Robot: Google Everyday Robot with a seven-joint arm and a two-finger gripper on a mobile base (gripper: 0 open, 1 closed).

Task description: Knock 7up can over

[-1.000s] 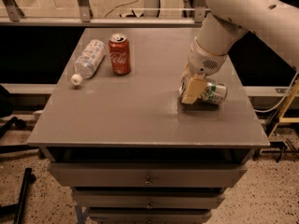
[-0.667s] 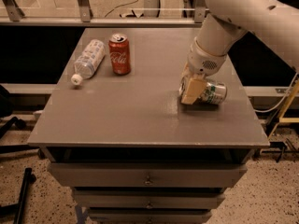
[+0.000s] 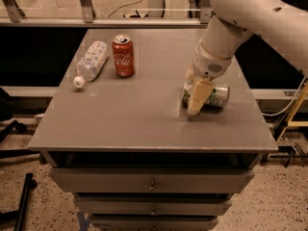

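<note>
The gripper, in front, hides the 7up can's middle.

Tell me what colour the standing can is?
The standing can is red with white lettering: camera view. The pincer is at the lying 7up can.

Robot lab, speckled floor, drawer cabinet, claw low over it

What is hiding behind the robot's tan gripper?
A silver-white aluminium 7up can with a green band lies on its side on the grey table, behind the tan gripper. The gripper covers its middle, so that part cannot be seen.
</note>
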